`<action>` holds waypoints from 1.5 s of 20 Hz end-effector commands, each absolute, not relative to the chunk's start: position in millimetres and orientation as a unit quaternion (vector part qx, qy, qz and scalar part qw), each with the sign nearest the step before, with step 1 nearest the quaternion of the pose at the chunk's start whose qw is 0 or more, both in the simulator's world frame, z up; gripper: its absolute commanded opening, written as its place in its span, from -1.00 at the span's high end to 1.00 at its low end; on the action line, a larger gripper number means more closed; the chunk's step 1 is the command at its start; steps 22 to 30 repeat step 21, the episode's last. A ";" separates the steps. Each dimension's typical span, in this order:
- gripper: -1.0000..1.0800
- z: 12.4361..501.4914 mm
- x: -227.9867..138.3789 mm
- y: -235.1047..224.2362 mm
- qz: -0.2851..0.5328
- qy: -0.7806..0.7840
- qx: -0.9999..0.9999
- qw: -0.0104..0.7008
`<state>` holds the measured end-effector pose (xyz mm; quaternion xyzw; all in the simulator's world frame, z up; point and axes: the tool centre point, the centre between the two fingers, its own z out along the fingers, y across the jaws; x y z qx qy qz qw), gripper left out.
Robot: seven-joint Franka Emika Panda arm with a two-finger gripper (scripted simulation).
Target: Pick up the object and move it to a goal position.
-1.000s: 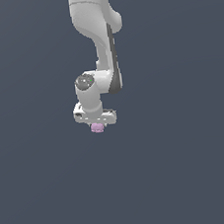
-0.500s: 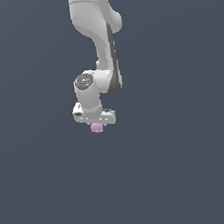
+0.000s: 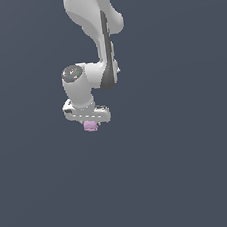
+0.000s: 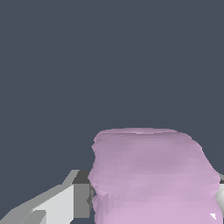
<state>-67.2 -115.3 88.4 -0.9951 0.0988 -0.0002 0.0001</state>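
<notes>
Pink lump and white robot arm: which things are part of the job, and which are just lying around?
Part of the job:
- the pink lump, held at the arm's tip
- the gripper with its fingers closed on the lump

Just lying around:
- nothing else shows, only the plain dark background

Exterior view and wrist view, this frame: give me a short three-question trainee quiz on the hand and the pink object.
1. True or false: the pink object lies loose on a surface, apart from the hand.
2. Multiple choice: in the wrist view, the pink object is (A) a far-off speck, (B) a large block right at the fingers, (C) absent.
3. Fill in: in the exterior view the object sits directly ____ the white hand.

Key
1. False: it is held at the fingertips, with no surface showing under it.
2. B.
3. Below.
</notes>
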 end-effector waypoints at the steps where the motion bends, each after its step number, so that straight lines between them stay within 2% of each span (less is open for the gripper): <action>1: 1.00 107.5 -65.1 -128.6 -0.001 0.099 -0.995 0.000; 8: 1.00 163.3 -57.6 -167.7 0.000 0.099 -0.995 0.000; 14: 1.00 191.5 -52.3 -187.9 0.000 0.099 -0.995 0.000; 30: 1.00 201.1 -49.1 -195.3 0.000 0.099 -0.995 0.000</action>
